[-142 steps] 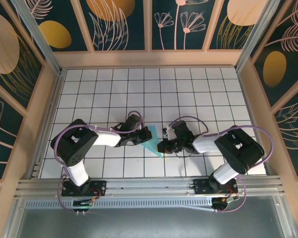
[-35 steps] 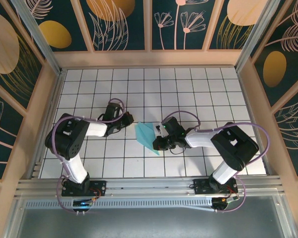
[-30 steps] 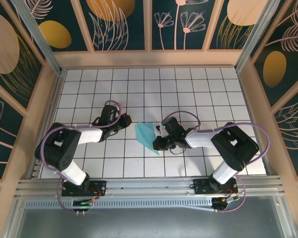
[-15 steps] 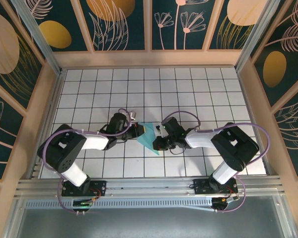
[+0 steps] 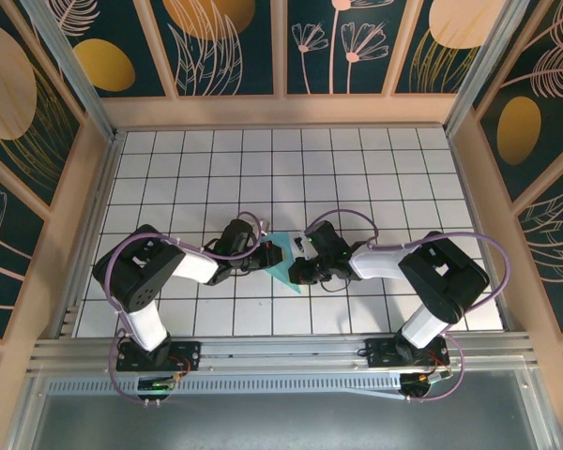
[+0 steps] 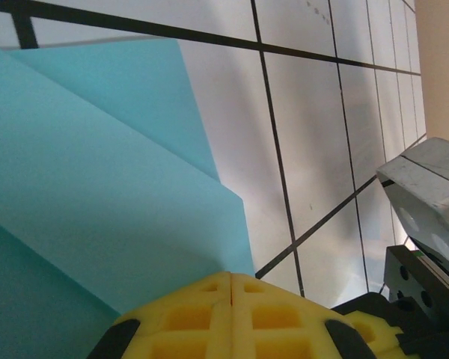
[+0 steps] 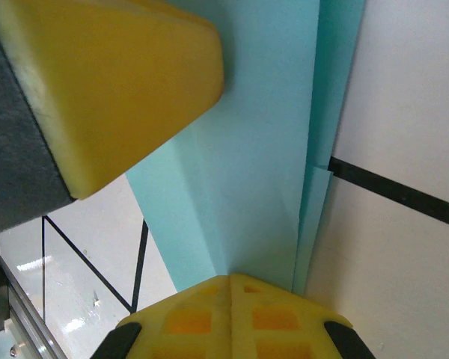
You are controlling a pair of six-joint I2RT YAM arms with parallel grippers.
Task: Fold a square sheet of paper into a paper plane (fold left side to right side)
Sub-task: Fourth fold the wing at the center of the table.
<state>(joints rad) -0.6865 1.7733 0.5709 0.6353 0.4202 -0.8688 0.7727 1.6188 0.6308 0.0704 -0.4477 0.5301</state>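
Observation:
The square sheet of paper (image 5: 283,255) lies folded into a narrow turquoise wedge on the white grid table, its point toward the near edge. My left gripper (image 5: 266,251) is shut, its tips pressing down on the paper near its right edge. My right gripper (image 5: 296,271) is shut too, its tips down on the right side. In the left wrist view, layered turquoise flaps (image 6: 97,187) spread ahead of the closed yellow tips (image 6: 232,278). The right wrist view has the creased paper (image 7: 262,149) running up from its closed tips (image 7: 230,280), with the left arm's yellow finger (image 7: 112,82) at upper left.
The tiled table (image 5: 357,169) is boxed in by wooden walls on the left (image 5: 84,187), back and right. A metal rail (image 5: 281,352) runs along the near edge by the arm bases. A metal part of the right arm (image 6: 430,194) stands close on the left wrist view's right side.
The left gripper, which had swung away to the left of the paper, has come back right and now presses near its right edge. The right arm and the paper stayed put.

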